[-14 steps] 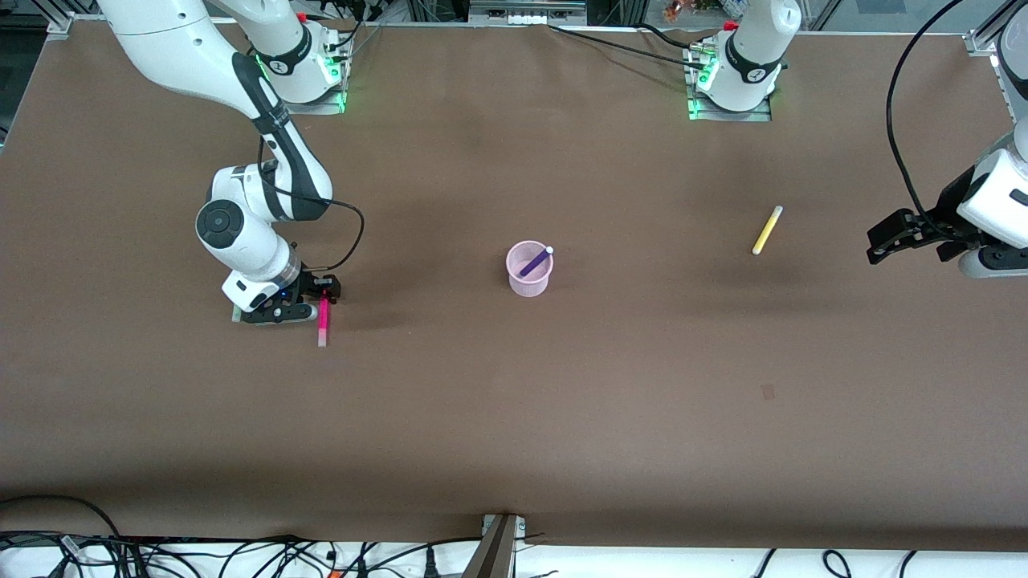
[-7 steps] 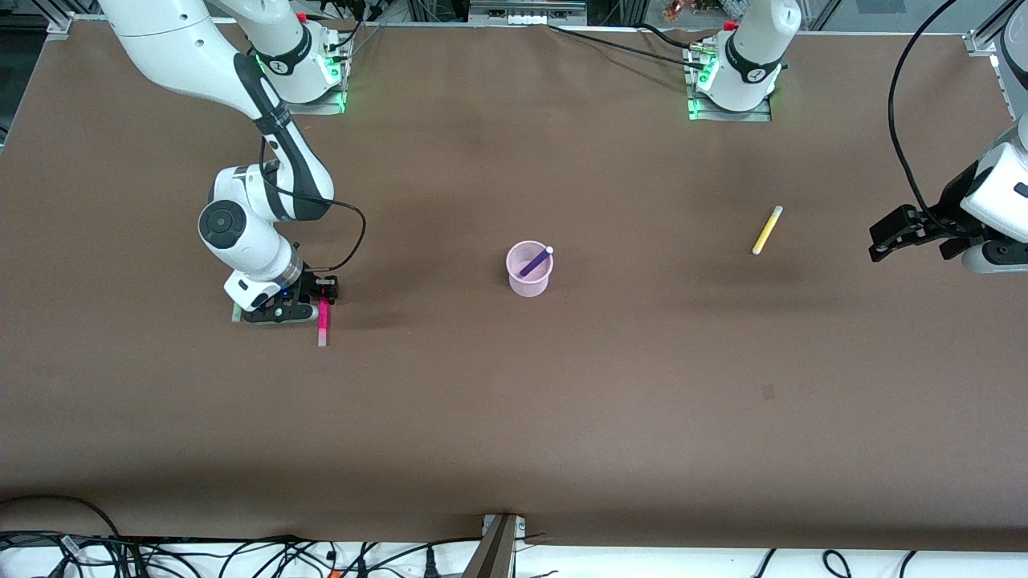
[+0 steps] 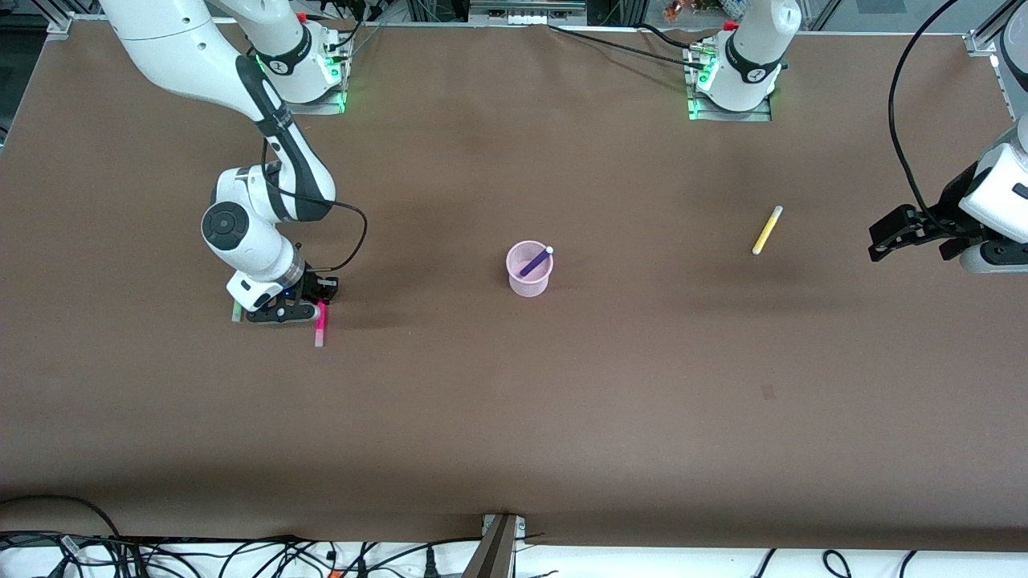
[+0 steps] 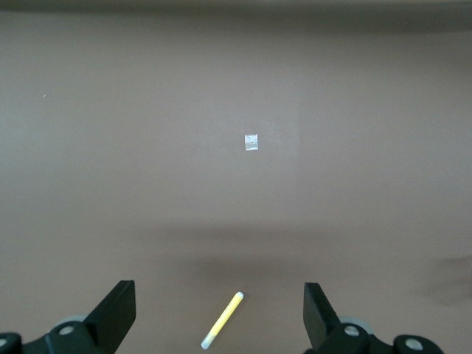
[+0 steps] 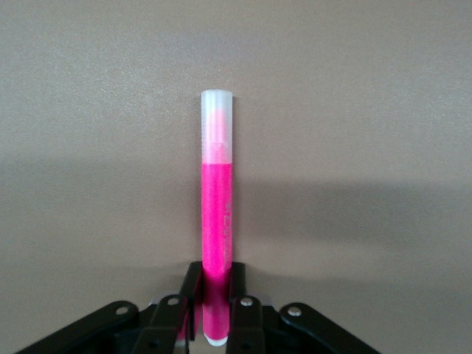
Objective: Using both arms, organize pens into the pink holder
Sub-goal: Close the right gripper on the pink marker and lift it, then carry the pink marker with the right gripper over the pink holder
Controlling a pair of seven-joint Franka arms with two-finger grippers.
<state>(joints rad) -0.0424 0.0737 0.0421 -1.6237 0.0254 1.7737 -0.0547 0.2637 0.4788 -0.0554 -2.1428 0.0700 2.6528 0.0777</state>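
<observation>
My right gripper [image 3: 322, 306] [image 5: 216, 286] is down at the table toward the right arm's end, shut on one end of the magenta-pink pen [image 3: 320, 329] [image 5: 217, 206], which lies flat. A bit of the green pen [image 3: 236, 311] shows beside that hand, the rest hidden under it. The pink holder [image 3: 529, 282] stands upright mid-table with the purple pen [image 3: 533, 262] leaning in it. The yellow pen [image 3: 767, 229] [image 4: 223, 320] lies flat toward the left arm's end. My left gripper [image 3: 880, 242] [image 4: 220, 296] hangs open and holds nothing, over the table beside the yellow pen.
A small pale scrap [image 4: 251, 141] lies on the brown table cover [image 3: 514, 417], nearer the front camera than the yellow pen. Both arm bases [image 3: 731, 76] stand along the edge farthest from the front camera. Cables [image 3: 241, 554] run along the nearest edge.
The right gripper's fingers have closed onto the magenta-pink pen, which shifted slightly with the hand. The left arm holds still.
</observation>
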